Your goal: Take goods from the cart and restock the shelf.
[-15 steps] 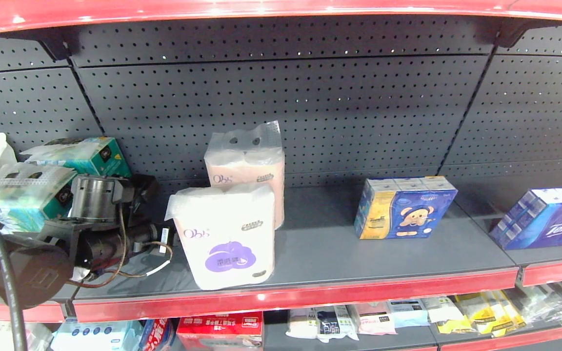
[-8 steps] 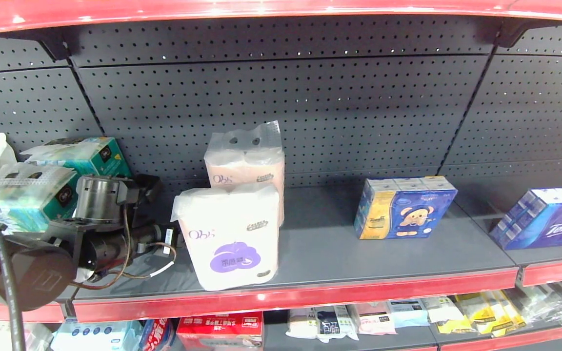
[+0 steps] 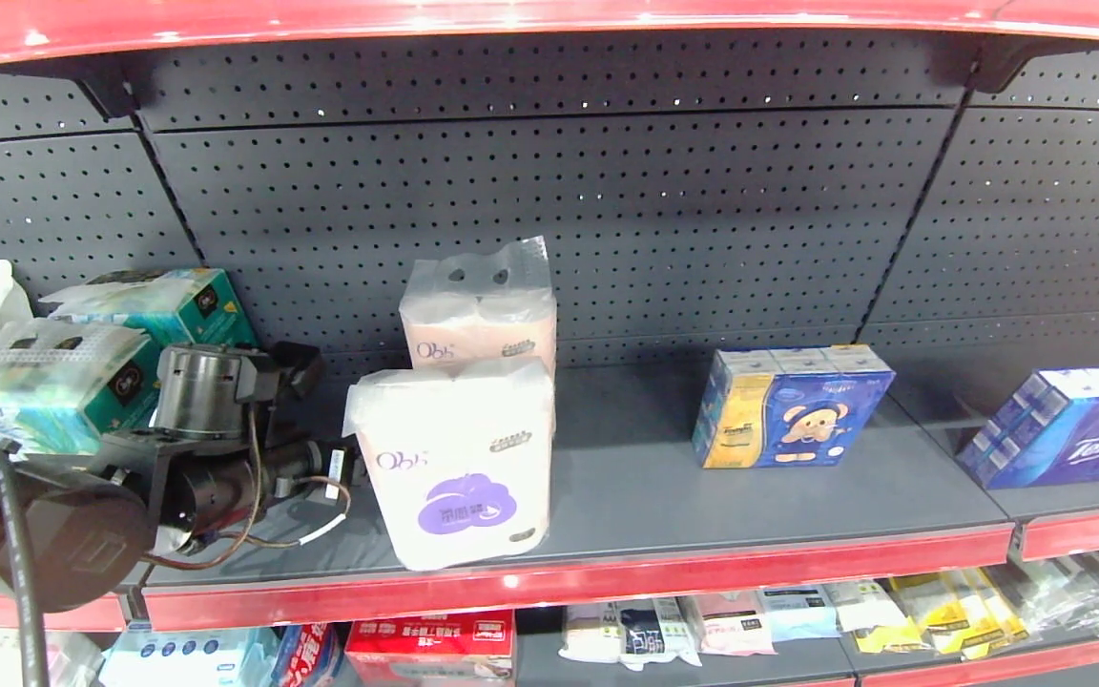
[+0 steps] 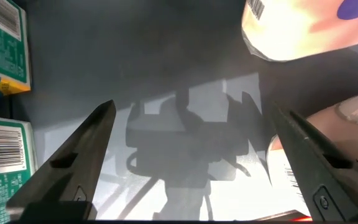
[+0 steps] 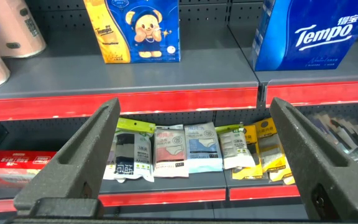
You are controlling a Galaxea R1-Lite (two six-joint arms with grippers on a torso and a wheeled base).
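Two white toilet paper packs stand on the grey shelf (image 3: 702,496): the front pack (image 3: 459,463) with a purple mark near the red front edge, the rear pack (image 3: 480,305) behind it by the pegboard. My left arm (image 3: 196,429) lies on the shelf just left of the front pack. My left gripper (image 4: 191,112) is open over bare shelf, with the front pack (image 4: 291,25) just off to one side of it. My right gripper (image 5: 196,106) is open and empty, out in front of the shelf's red front edge (image 5: 166,99).
Green tissue boxes (image 3: 44,377) crowd the shelf's left end beside my left arm. A yellow-and-blue bear tissue pack (image 3: 788,405) and a blue tissue pack (image 3: 1065,425) sit to the right, with open shelf between. Flat packets (image 5: 185,149) line the lower shelf.
My left arm has slid a little to the right along the shelf, and the front toilet paper pack has shifted right with it. The other goods have stayed put.
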